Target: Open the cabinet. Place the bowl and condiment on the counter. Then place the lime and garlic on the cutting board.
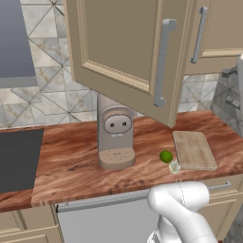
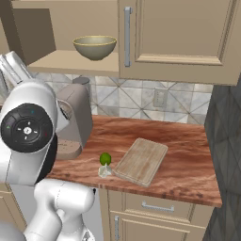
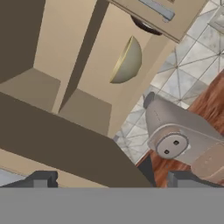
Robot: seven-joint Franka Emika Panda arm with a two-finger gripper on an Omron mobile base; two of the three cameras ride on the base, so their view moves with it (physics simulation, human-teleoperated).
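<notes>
The cabinet's left door [image 1: 128,52] hangs swung open, and its right door [image 2: 179,37] is shut. On the open shelf stands the olive-beige bowl [image 2: 94,47], which shows rolled sideways in the hand view [image 3: 129,61]. My gripper [image 3: 111,181] is open, empty and faces the cabinet's inside, well short of the bowl. The condiment is hidden. The lime [image 1: 165,156] [image 2: 105,158] and the garlic [image 1: 174,166] [image 2: 104,170] lie on the counter [image 1: 71,166], just left of the cutting board [image 1: 193,149] [image 2: 141,161].
A grey coffee machine [image 1: 115,137] [image 2: 75,117] [image 3: 175,135] stands on the counter under the open cabinet. A black stove top [image 1: 19,156] lies at the left, under a grey hood [image 1: 14,42]. A dark wall [image 2: 228,155] bounds the counter on the right.
</notes>
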